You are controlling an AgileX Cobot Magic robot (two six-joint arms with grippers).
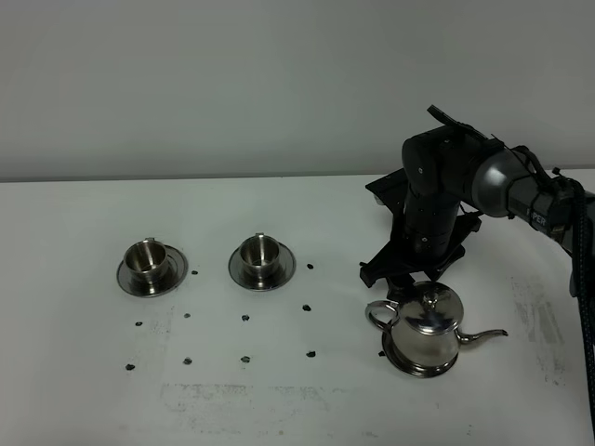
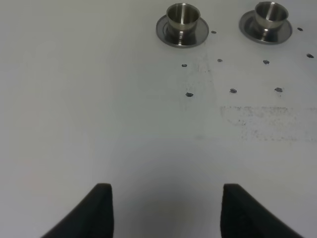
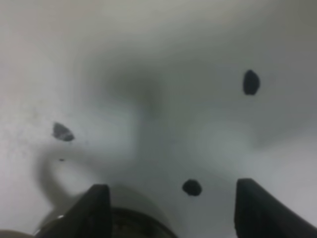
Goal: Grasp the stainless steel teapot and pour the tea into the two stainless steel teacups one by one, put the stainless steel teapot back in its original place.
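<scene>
Task looked barely begun. Teapot (image 1: 426,327) stood upright on its saucer (image 1: 405,365), at the front right of the table (image 1: 279,400) in the high view, lid on, nothing gripping it. Right gripper (image 1: 400,283) hovered just behind the teapot on the handle side, jaws spread wide with nothing between them; its wrist view showed both fingers (image 3: 99,210) apart over bare table and black marks (image 3: 251,82), with a blurred dark edge of the teapot low between them (too soft to tell which part). Left gripper (image 2: 166,210) hung over bare table well away from the pot, jaws likewise spread and holding nothing. Far cup (image 1: 147,260) and near cup (image 1: 260,253) sat side by side across the table, well apart from the teapot; whether either held tea could not be told from these views. Judged done: at most the approach. Judged left: the grasp, both pours, and setting the pot back on its saucer. Teapot's long axis ran handle to spout, roughly side to side across the high view. Spout pointed right and a touch toward the front edge, away from both cups; loop handle faced left, toward the cups and close under the right gripper. A pour would likely need the pot carried over and its spout swung round to the cups.
</scene>
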